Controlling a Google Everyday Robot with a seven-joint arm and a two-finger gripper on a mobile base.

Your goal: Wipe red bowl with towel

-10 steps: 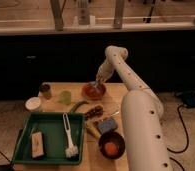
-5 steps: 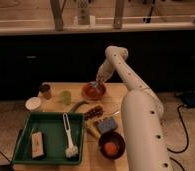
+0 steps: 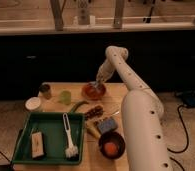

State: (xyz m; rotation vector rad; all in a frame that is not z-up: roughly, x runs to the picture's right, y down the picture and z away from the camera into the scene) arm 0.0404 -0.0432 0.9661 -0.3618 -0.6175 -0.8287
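In the camera view the wiping step looks to be under way: the gripper (image 3: 96, 86) is just above centre of the frame, down at the red bowl (image 3: 93, 91), at or just inside its rim, with the white arm (image 3: 125, 75) reaching to it from the lower right. Whether the gripper is closed on anything cannot be told, and the towel cannot be picked out with any certainty; a pale smudge under the tip may be it. If the towel is there, the next move probably calls for a light downward press and a sweep round the inside of the bowl, gentle enough not to push it along the table (image 3: 113, 102). The bowl is small, round and shallow, red-orange, and stands upright at the far edge of the table, right of a green cup (image 3: 65, 96) and apart from it. Nearer the bottom of the frame are a green tray (image 3: 21, 135) at lower left holding a brush (image 3: 68, 137), a blue sponge (image 3: 107, 125) and a dark bowl (image 3: 111, 145) at bottom centre.
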